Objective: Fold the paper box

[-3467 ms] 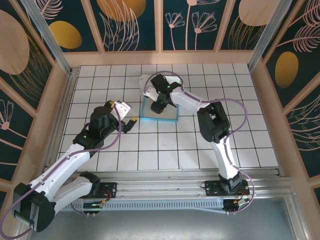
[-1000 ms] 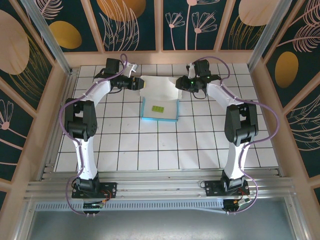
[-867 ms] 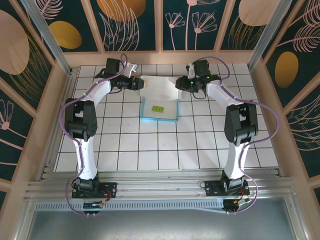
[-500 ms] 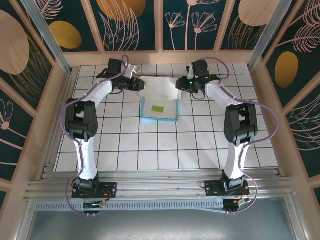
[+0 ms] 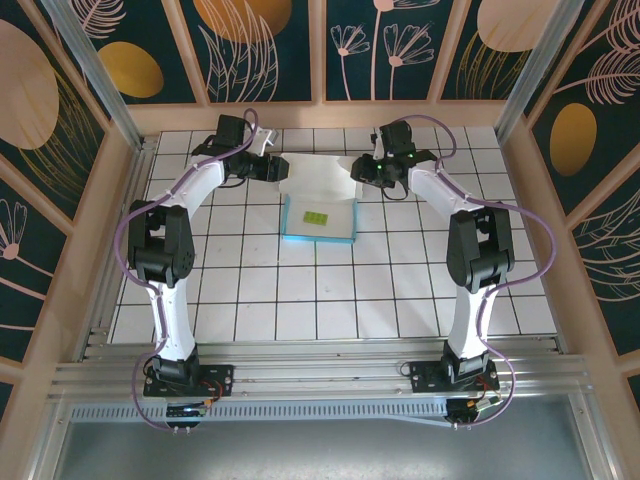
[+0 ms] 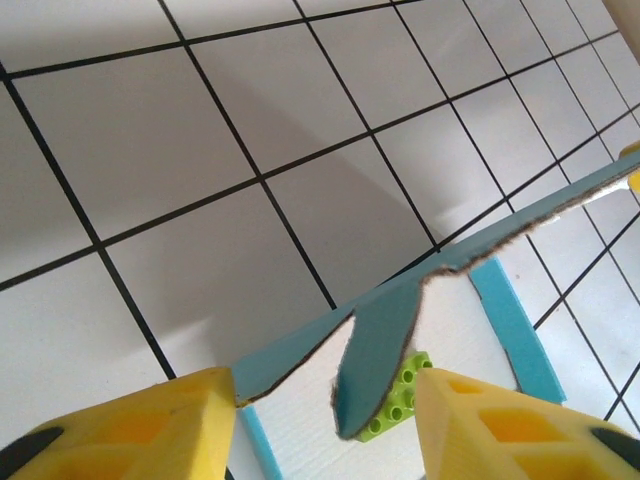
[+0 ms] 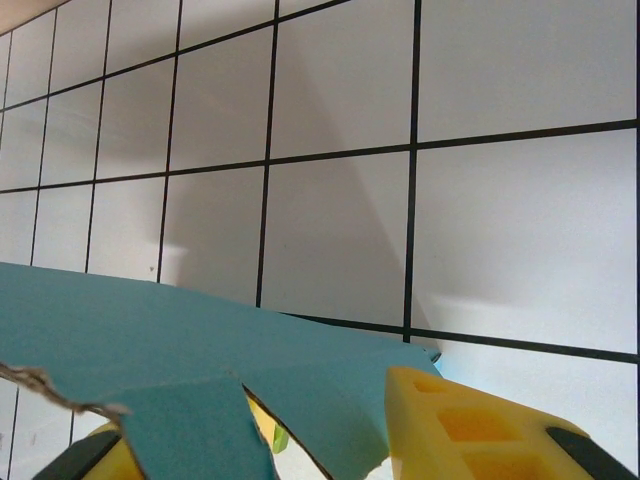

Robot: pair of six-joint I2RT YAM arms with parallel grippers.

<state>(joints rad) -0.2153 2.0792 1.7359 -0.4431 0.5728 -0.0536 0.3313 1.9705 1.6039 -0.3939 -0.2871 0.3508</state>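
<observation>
At the far end of the tiled bench point(image 5: 300, 290), both arms reach out to the box point(image 5: 338, 212), which lies open near the middle of the back rows, its white flap point(image 5: 320, 175) raised behind the tray. A few seconds earlier the scene was different: the left arm point(image 5: 200, 180) was folded back at centre left, away from the card, while the right arm point(image 5: 440, 185) pressed down on the box from above. A green brick point(image 5: 317, 218), which the right arm hid then, now shows on the white floor of the tray. Over the last second little has changed. The left arm has edged slightly toward the back wall, and the flap stands much as it did.

Seen from the left wrist, the left fingers point(image 6: 150, 425) stand about half open on either side of the flap's ragged teal edge point(image 6: 390, 330). One of them is at or just beside the card, and a tab hangs free in the gap above the brick point(image 6: 395, 405). Nothing is clamped. Seen from the right wrist, the right fingers point(image 7: 470, 430) are apart as well, though a little less so. The teal underside of the card point(image 7: 150, 330) stretches across the gap and partly covers one finger; whether they pinch it cannot be told
</observation>
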